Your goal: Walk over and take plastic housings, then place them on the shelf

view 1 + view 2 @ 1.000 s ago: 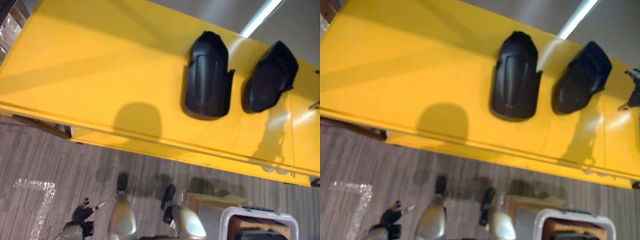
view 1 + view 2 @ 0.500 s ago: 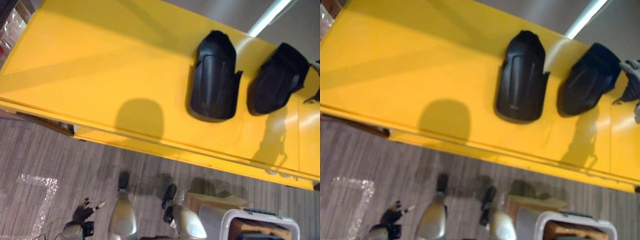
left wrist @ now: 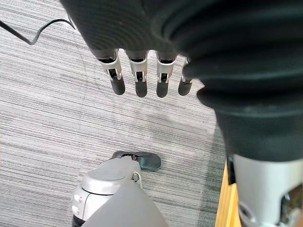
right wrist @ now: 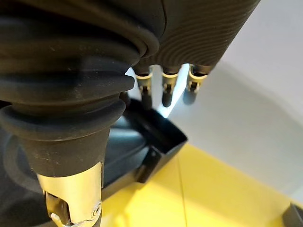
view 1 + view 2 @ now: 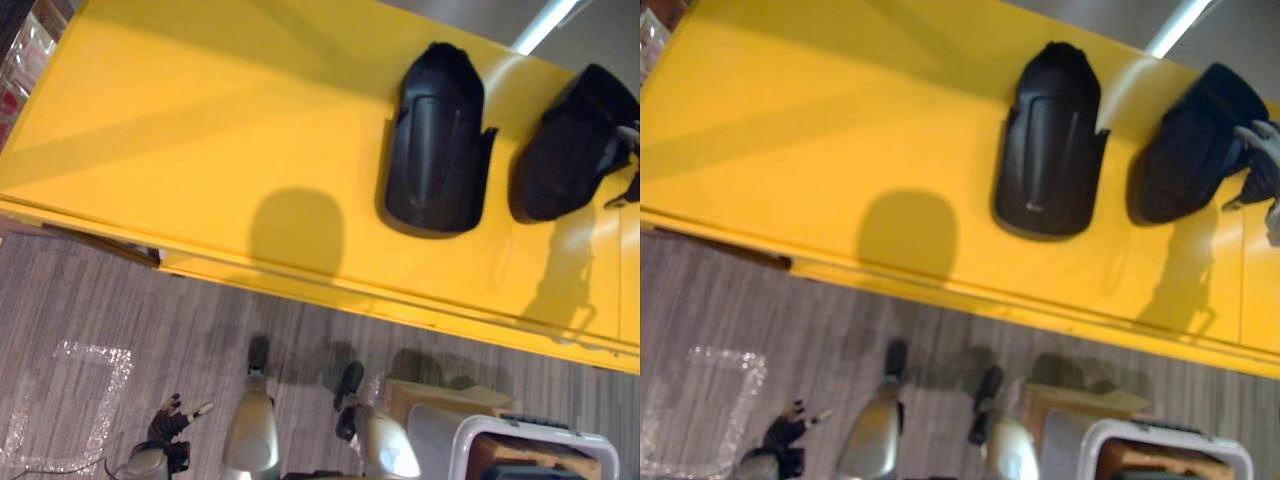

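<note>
Two black plastic housings lie on the yellow shelf top (image 5: 200, 130): a long one (image 5: 437, 140) near the middle and a second one (image 5: 570, 145) to its right. My right hand (image 5: 1258, 165) is at the right end of that second housing (image 4: 137, 137), its fingers (image 4: 168, 90) straight and reaching past the housing's raised edge; I cannot tell whether they touch it. My left hand (image 5: 170, 430) hangs low over the grey floor, its fingers (image 3: 137, 78) straight and holding nothing.
The shelf's front edge (image 5: 400, 305) runs across the view, with striped grey floor below it. A white crate (image 5: 530, 445) and a cardboard box (image 5: 430, 395) stand at the lower right. A clear taped outline (image 5: 70, 400) marks the floor at the lower left.
The camera has shifted a little. My right hand has come in from the right edge and closed up to the right housing's end. Both housings stay where they lay.
</note>
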### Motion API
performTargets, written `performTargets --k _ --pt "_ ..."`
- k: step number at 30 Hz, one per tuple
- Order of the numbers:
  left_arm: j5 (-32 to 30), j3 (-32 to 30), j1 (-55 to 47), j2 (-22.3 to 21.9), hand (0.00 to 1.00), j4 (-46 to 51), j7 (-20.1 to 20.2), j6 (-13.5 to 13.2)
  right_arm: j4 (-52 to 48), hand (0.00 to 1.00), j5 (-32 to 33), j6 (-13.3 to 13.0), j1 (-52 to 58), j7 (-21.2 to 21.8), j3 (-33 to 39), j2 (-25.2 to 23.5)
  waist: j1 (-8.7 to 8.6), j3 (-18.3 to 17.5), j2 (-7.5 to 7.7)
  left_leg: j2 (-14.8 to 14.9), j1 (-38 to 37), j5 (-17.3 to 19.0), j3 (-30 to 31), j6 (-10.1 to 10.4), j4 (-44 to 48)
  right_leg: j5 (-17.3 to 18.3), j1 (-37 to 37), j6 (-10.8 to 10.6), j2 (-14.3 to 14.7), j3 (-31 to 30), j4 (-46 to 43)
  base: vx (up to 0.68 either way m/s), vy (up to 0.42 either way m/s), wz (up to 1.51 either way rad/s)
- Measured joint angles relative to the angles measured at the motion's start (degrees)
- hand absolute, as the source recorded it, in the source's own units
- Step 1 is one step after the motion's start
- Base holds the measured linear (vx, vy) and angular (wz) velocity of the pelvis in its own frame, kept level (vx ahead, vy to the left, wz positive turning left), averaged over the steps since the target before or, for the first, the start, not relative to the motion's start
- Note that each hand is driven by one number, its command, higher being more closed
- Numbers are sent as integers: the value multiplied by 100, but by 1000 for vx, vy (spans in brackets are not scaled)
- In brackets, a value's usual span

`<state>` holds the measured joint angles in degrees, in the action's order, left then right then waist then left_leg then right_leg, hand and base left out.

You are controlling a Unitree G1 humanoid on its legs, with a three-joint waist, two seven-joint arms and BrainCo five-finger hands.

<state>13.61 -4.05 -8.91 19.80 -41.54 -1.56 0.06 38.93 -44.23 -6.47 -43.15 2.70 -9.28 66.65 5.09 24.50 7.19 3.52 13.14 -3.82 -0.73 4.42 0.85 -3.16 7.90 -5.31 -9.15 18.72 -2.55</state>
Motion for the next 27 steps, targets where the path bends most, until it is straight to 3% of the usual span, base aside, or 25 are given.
performTargets --k 6,9,21,22,27 --pt "212 88 63 -20 0 -9 -1 -33 43 0 -210 92 -246 129 -253 121 -42 100 -245 29 228 59 14 2 211 -15 133 18 17 -3 -6 -6 0 0" --pt "226 199 133 -47 0 -38 -4 -37 100 0 -221 293 -336 250 -349 136 -49 134 -329 26 372 54 25 7 301 -31 235 30 22 0 -21 0 0 0" --pt "237 323 323 -172 0 -253 -5 -101 551 0 -222 453 -1121 341 -671 140 11 225 -545 19 608 107 50 -12 523 -29 404 36 9 5 -107 1 -1 0" --pt "238 351 327 -207 0 -252 -5 -107 579 100 -222 454 -1167 340 -773 142 33 230 -553 17 612 110 57 -13 543 -28 404 38 8 7 -121 0 0 0" --pt "397 532 335 -232 0 -243 -4 -122 677 100 -218 462 -1244 318 -907 143 55 237 -569 8 668 102 104 -14 566 24 452 101 -1 30 -184 -13 6 3"
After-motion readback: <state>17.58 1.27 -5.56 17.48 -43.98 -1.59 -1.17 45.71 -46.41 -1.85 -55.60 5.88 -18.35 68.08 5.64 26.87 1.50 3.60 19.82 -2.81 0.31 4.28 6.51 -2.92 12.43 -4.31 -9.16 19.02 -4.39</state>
